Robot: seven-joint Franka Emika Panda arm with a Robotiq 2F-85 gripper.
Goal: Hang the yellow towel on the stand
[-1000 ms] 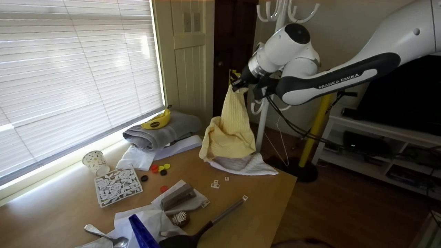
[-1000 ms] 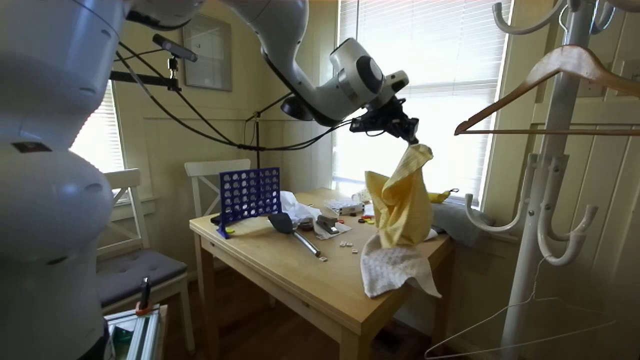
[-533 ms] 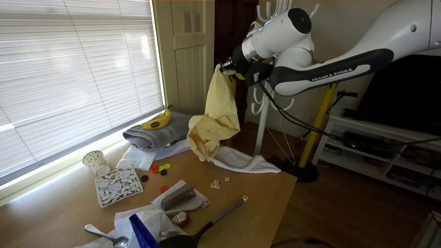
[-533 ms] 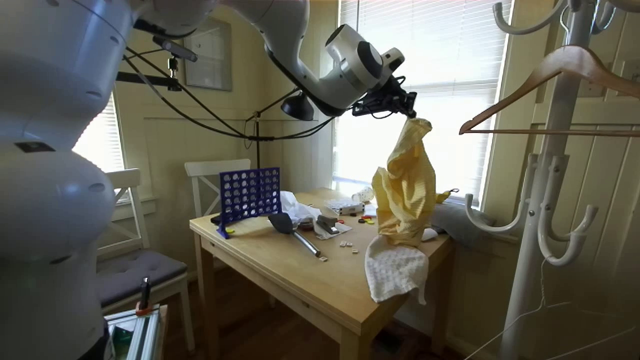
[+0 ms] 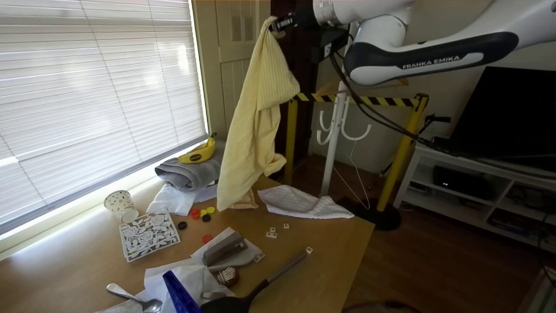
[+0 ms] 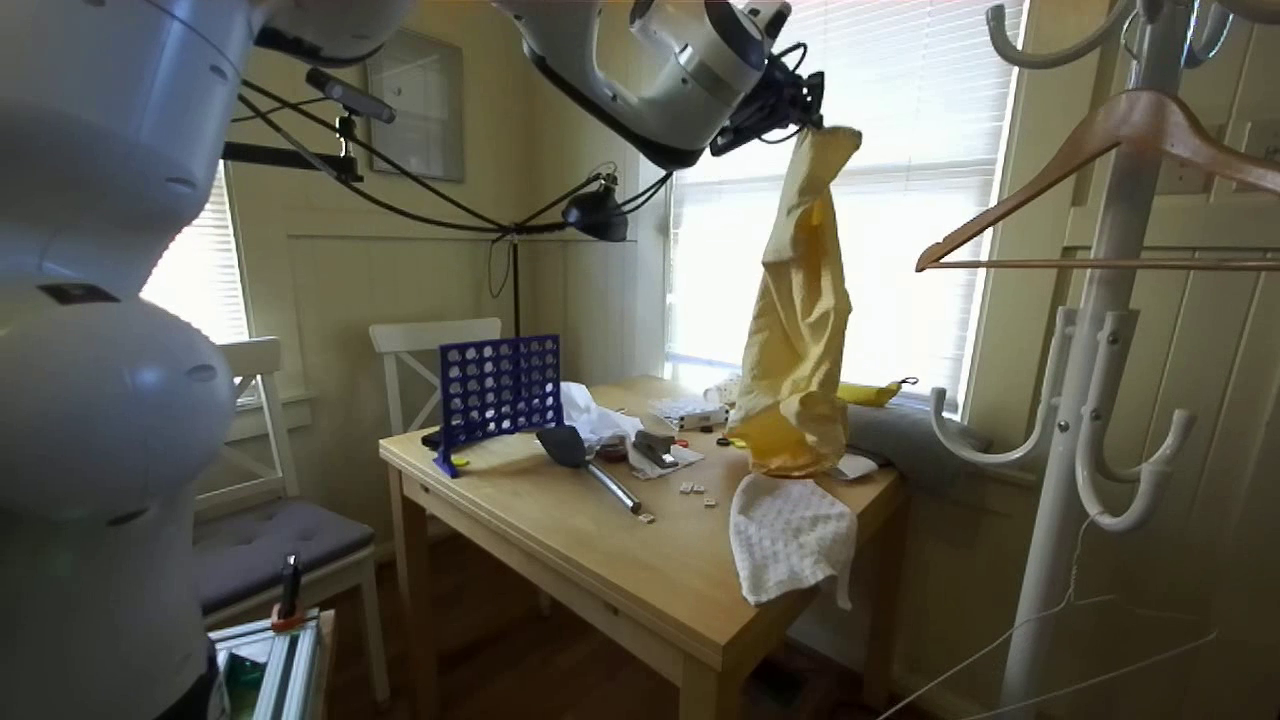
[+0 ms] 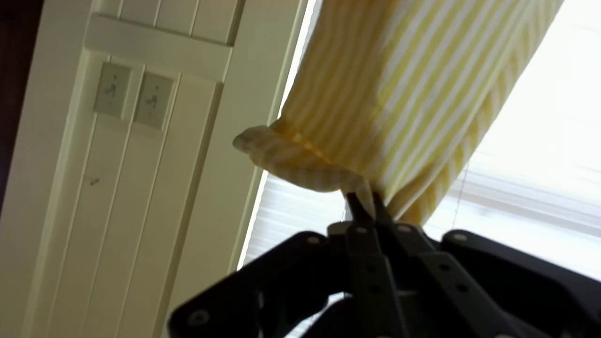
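Since half a second ago my gripper (image 7: 369, 206) and the striped yellow towel (image 6: 800, 310) have climbed in both exterior views; the towel's bunched lower folds have drawn out long, and in an exterior view a gap now shows between it and the white cloth (image 5: 304, 202), which lies as it did near the corner of the table (image 5: 325, 278).

I have the fingers (image 7: 386, 213) clamped on one gathered end, with a loose flap jutting out beside the pinch. From there the towel's long axis runs nearly straight down, slanting a little, its bulk below the fingers and over the table. Whether its lowest edge touches the tabletop I can't tell.

As I judge it, the coming move turns on a sideways relation: the white coat stand (image 6: 1046, 540) is well apart from the towel, while my fingers point toward the cream panelling (image 7: 136, 211) and window blinds (image 7: 298, 206). The wrist view doesn't show the stand, so I'd steer by the exterior views. I expect to swing across at this height or higher; a hang this long could drag on the table or snag on the wooden hanger (image 6: 1150, 115) before reaching a lower hook (image 6: 990, 458).
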